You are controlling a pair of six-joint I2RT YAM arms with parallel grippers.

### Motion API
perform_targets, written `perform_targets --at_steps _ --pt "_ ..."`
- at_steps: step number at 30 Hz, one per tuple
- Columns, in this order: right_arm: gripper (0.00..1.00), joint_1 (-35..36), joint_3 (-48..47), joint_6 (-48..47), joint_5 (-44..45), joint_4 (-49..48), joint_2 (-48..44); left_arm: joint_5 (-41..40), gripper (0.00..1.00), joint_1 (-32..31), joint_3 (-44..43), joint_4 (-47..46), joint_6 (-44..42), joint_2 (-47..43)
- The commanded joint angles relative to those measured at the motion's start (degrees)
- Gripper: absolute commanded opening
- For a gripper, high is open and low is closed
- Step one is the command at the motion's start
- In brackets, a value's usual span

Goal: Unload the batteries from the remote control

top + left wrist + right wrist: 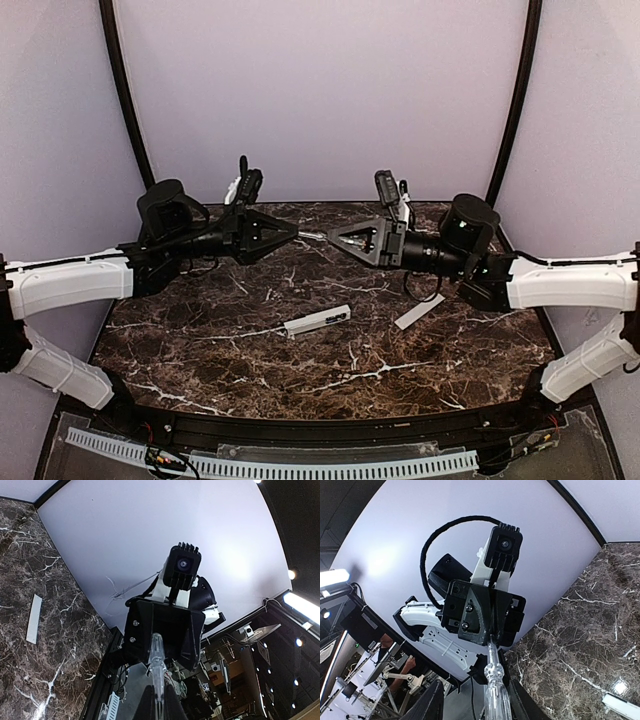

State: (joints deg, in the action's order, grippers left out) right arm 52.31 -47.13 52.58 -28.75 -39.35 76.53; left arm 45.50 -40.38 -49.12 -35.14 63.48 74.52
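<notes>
From the top camera I see both arms up over the marble table (200, 340), with the grippers nose to nose in the air. A thin screwdriver (312, 236) runs from the left gripper (294, 235) to the right gripper (331, 238). The remote control (317, 321) lies flat on the table below them, near the middle, and nothing touches it. Its right end looks dark. A flat white cover strip (419, 312) lies apart from it, to the right.

In the left wrist camera the left fingers (147, 707) are closed tight on the screwdriver's thin shaft, which points toward the right gripper.

In the right wrist camera the right fingers (431, 702) stand wide apart. The clear handle (496, 695) sits between them, close to one finger, with a plain gap to the other. I cannot tell if it touches the near one.
</notes>
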Motion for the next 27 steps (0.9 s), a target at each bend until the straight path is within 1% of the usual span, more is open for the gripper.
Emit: perform_targets --at_steps 1,3,11,27 --pt "0.41 -0.47 -2.03 -0.51 -0.63 -0.52 0.86 1.25 0.0 -0.01 0.87 -1.83 -0.03 0.18" --pt "0.38 -0.46 -2.36 -0.46 -0.23 0.02 1.06 1.34 0.0 -0.09 0.85 -1.82 -0.1 0.29" --pt "0.37 -0.46 -4.14 -0.95 0.04 2.15 2.23 1.27 0.0 -0.45 0.44 -1.38 -0.6 0.69" --pt "0.25 -0.48 -5.41 -0.36 -1.55 3.02 4.05 1.26 0.0 -0.58 -0.07 -1.04 -1.19 1.09"
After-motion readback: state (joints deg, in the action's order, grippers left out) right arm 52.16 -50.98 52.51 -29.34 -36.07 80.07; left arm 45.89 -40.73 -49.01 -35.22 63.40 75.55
